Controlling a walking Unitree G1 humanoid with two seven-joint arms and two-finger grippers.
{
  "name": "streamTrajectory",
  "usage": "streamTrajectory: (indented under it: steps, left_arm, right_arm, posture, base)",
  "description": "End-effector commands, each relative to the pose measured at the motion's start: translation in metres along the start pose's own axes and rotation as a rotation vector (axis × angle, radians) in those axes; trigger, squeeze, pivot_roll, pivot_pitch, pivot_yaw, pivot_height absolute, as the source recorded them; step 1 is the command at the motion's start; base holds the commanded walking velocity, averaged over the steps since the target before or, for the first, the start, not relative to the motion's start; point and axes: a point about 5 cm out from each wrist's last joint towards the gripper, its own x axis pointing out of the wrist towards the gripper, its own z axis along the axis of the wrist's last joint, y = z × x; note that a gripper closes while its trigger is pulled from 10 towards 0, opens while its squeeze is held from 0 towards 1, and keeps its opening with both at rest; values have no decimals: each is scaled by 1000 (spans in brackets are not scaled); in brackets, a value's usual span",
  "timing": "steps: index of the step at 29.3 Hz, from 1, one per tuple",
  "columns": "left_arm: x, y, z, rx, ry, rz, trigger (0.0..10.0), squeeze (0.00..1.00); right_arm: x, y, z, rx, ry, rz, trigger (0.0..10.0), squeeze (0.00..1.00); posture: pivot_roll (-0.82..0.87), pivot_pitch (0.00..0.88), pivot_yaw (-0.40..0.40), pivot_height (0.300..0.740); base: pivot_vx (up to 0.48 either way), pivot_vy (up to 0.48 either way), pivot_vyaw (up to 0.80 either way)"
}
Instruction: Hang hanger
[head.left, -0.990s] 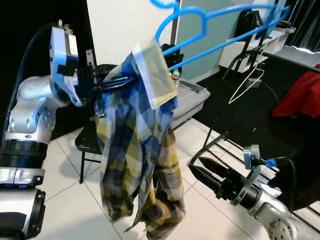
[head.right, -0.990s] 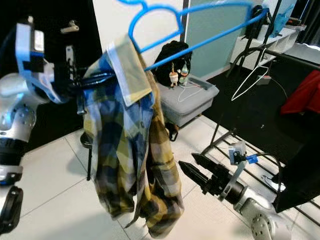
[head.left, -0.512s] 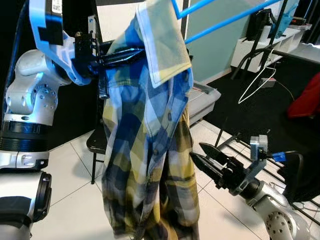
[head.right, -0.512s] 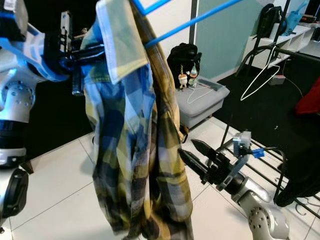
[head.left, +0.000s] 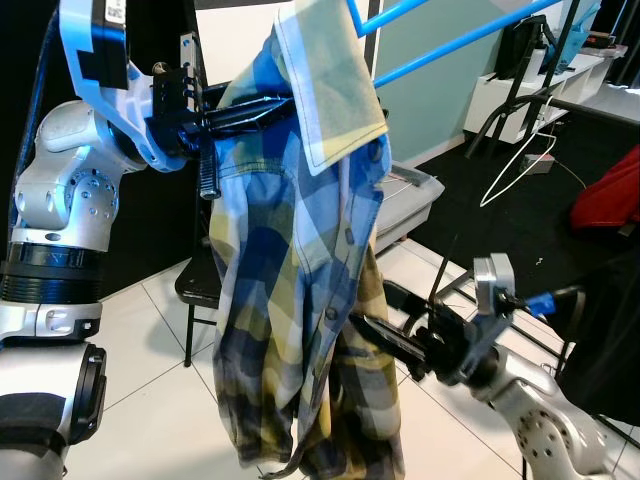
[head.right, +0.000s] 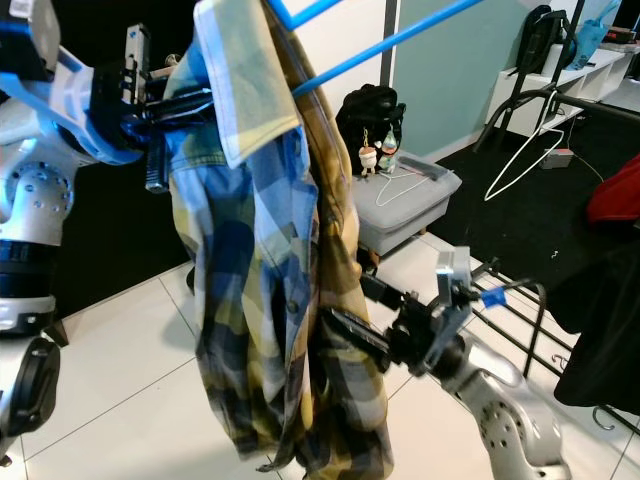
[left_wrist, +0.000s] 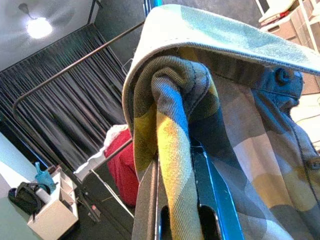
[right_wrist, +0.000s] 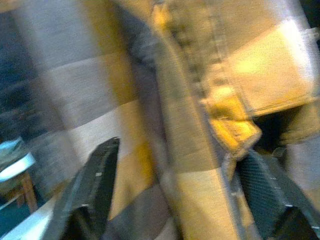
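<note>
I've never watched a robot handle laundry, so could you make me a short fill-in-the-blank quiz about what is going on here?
1. The plaid shirt hangs on a hanger coloured ____.
2. The left gripper holds the shirt near its ____.
3. The right gripper, fingers spread, reaches the shirt's ____ half.
4. A ____ wire hanger hangs behind.

Missing words: blue; collar; lower; white

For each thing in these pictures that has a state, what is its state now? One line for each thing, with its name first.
plaid shirt: hanging on the blue hanger, collar folded down
blue hanger: held up high, carrying the shirt
left gripper: shut on the shirt's shoulder
right gripper: open, fingers at the shirt's lower half
white hanger: hanging on the black rack
</note>
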Motion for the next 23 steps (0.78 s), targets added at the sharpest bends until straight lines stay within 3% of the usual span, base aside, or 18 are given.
streamTrajectory:
  steps: [1,7,20,22,23]
  left_arm:
    - [2,1,10,24,-42,1,10000,0]
    - [0,1,10,19,-40,-3,10000,0]
    - [-4,-2,7,0,-27,-5,10000,0]
    - [-5,-3,4,-4,-11,-4,10000,0]
    - [-10,-7,-6,-16,46,-3,10000,0]
  right_arm:
    - [-2,-7,5,-19,-39,-57,0,0]
    - [-8,-19,22,-15,-158,-140,0,0]
    - [-14,-23,32,-3,-238,-164,0,0]
    - [-14,-24,36,-3,-263,-169,0,0]
    - [-15,-30,48,-17,-319,-204,0,0]
  posture:
    - [-104,0,24,740]
    - [-101,0,22,740]
    - [-97,0,18,740]
    - [-95,0,16,740]
    - [-94,0,16,740]
  base:
    - [0,0,0]
    - [0,0,0]
    - [0,0,0]
    - [0,0,0]
    - [0,0,0]
